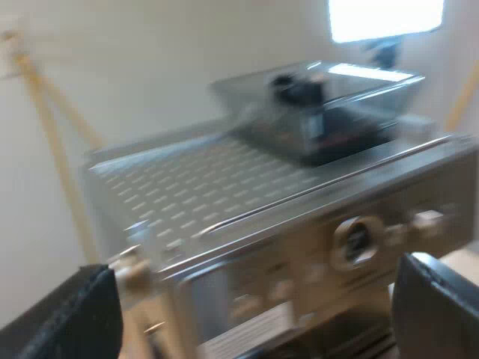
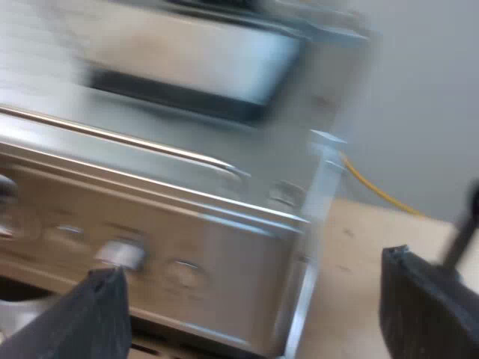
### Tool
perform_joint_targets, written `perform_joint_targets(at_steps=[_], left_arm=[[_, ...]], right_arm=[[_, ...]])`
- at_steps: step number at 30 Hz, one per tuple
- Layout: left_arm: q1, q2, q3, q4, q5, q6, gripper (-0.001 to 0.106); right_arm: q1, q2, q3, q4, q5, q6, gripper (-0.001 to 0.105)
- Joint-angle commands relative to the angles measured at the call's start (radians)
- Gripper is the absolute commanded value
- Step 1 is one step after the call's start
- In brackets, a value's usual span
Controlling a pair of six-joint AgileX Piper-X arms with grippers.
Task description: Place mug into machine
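The espresso machine stands close before my left gripper, its slotted steel top and dark bean hopper seen from above and its control panel with a round dial facing me. My left gripper is open, fingers wide apart, nothing between them. In the right wrist view the espresso machine shows its upper front edge, with round buttons along the panel. My right gripper is open too, holding nothing, level with the machine's panel near its corner.
A pale wooden tabletop lies beside the machine's corner, with a yellow cable running along the grey wall. A bright light panel glows behind the hopper. Yellow cable hangs against the wall.
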Motion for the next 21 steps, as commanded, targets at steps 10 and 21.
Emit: perform_joint_targets(at_steps=[10, 21], left_arm=[[0.349, 0.023, -0.007, 0.002, 0.173, -0.005, 0.084], [0.414, -0.027, -0.007, 0.02, 0.22, -0.031, 0.084]], right_arm=[[-0.325, -0.116, -0.01, 0.197, -0.22, 0.002, 0.07], [-0.573, -0.225, 0.027, 0.279, -0.347, -0.001, 0.07]])
